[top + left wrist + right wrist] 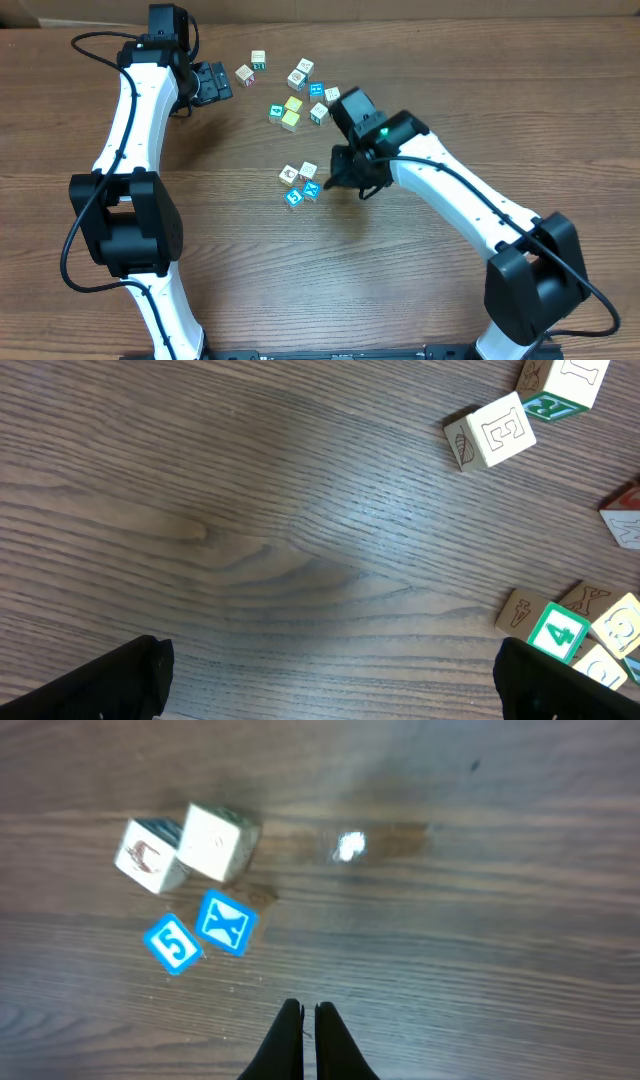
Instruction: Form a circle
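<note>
Near the circle (309, 188), right gripper (308, 1012) shows cropped

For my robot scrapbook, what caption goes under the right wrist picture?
Shut right gripper close to a cluster of four toy cubes, two white, two blue, on a wooden table.

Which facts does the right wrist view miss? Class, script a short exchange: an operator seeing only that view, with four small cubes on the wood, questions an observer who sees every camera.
Operator: I see one group of four cubes. Are there others?
Observer: Yes. A loose scatter of white, cyan and yellow cubes lies beyond your group, apart from it.
Operator: Where is the left pincer?
Observer: It is open and empty, beside that scatter on the left arm's side, with a cube marked E just ahead of it.
</note>
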